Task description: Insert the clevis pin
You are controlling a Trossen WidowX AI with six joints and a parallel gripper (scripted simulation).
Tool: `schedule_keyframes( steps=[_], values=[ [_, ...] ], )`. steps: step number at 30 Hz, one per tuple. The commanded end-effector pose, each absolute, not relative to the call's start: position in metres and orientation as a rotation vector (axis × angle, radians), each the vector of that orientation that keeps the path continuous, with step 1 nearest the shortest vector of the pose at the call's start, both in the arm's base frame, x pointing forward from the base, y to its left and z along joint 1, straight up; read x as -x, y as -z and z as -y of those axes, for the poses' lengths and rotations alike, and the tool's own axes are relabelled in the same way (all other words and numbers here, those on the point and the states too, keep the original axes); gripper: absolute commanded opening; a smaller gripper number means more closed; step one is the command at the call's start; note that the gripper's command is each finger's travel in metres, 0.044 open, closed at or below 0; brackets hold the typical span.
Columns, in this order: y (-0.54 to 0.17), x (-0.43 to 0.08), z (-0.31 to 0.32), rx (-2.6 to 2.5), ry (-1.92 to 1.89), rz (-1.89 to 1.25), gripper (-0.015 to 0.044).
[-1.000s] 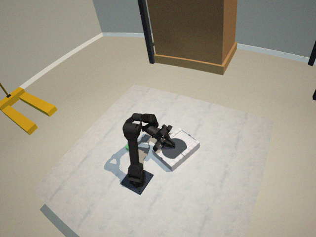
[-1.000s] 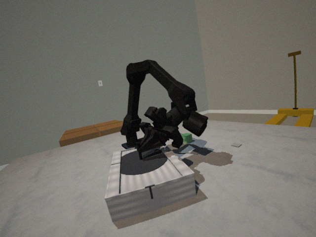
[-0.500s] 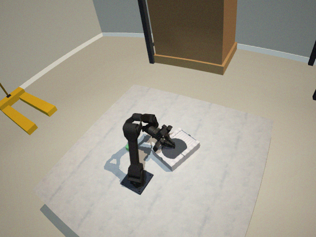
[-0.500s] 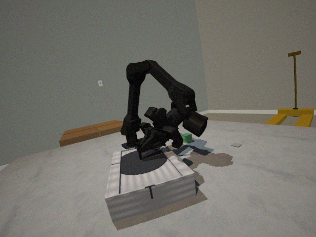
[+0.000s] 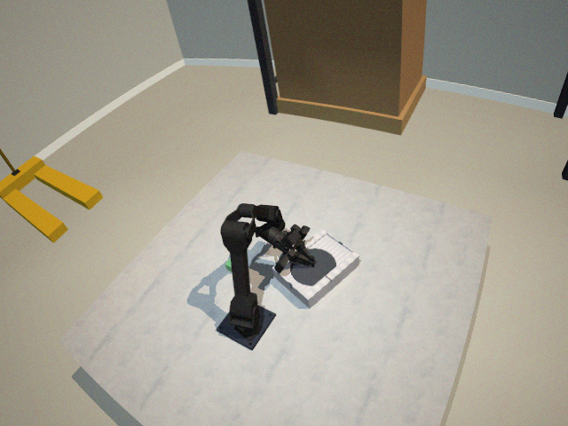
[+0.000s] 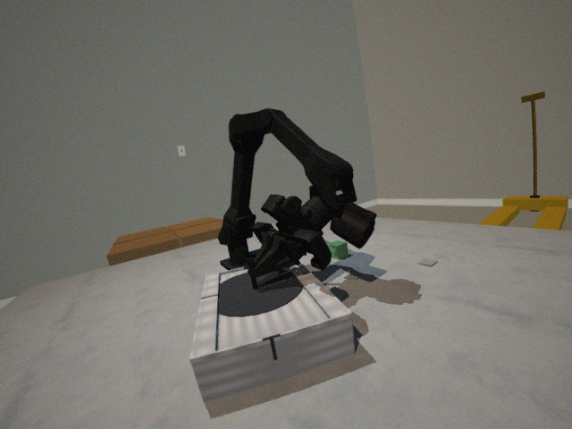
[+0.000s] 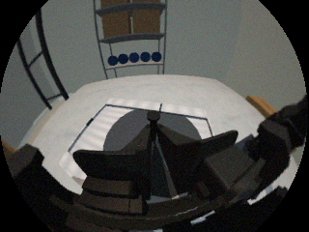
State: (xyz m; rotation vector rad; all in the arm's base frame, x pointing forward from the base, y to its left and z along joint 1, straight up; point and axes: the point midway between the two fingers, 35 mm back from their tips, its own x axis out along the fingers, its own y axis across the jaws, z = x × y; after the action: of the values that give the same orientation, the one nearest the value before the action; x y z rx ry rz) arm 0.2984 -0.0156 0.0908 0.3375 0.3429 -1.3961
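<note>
So the black parallel-jaw gripper (image 5: 313,263) (image 6: 254,285) (image 7: 153,127) is pinched on the dark round-headed clevis pin (image 7: 154,116), head poking out at 12 o'clock in the wrist view, over the wide grey disc (image 5: 327,269) (image 6: 249,302) (image 7: 126,130).

Pale striped tray (image 5: 338,252) (image 6: 239,374) (image 7: 97,132), square, rimmed, flat on table; dark slot at 6 o'clock on near wall, exterior view. Wide, thin, dark gray disc (image 5: 323,271) (image 6: 249,302) (image 7: 121,131) lying inside, toward 11 o'clock there. Small dark pin (image 7: 154,115), held, round head showing toward disc's 12 o'clock in wrist view; shank mostly hidden, seating in holes unclear.
</note>
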Motion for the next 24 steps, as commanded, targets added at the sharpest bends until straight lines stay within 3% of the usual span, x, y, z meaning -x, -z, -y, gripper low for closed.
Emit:
schedule_keyframes(
  steps=[1,24],
  values=[
    [-0.0895,-0.2976,0.0155,-0.340,1.398,-0.344,0.0000],
    [-0.0869,-0.2984,0.0162,-0.338,1.397,-0.344,0.0000]
  ],
)
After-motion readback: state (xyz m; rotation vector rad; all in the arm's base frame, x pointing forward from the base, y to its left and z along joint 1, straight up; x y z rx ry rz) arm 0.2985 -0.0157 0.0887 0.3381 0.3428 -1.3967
